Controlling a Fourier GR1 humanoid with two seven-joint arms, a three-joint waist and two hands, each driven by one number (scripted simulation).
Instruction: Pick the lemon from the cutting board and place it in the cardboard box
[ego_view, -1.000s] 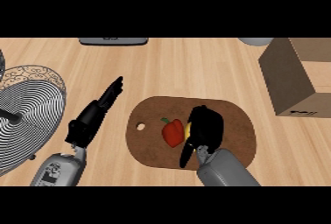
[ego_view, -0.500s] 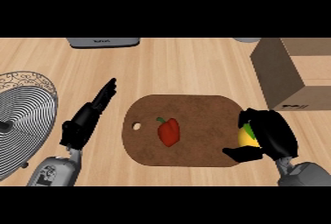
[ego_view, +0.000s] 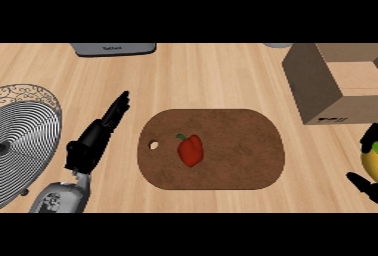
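Head view, lemon (ego_view: 372, 159) gripped in right robot hand (ego_view: 361, 182), near cardboard box (ego_view: 332, 85)

No text can be read. A small dark print is seen on the cardboard box (ego_view: 332, 82), far right. Faint lettering is seen on the grey device (ego_view: 114, 48), at the top, left of centre; both are illegible.

A single view looks from the robot's head steeply down on the wooden counter (ego_view: 214, 75), with the counter's far side at the top. It sits near enough that the cutting board (ego_view: 236, 150) fills the middle. The left hand (ego_view: 100, 135) comes in from the lower edge. The frame cuts off the wire basket (ego_view: 29, 135) at the left, a grey appliance (ego_view: 114, 48) at the top, the cardboard box (ego_view: 325, 85) at the upper right, and the right hand (ego_view: 363, 184), curled round the lemon (ego_view: 371, 160), at the right edge.
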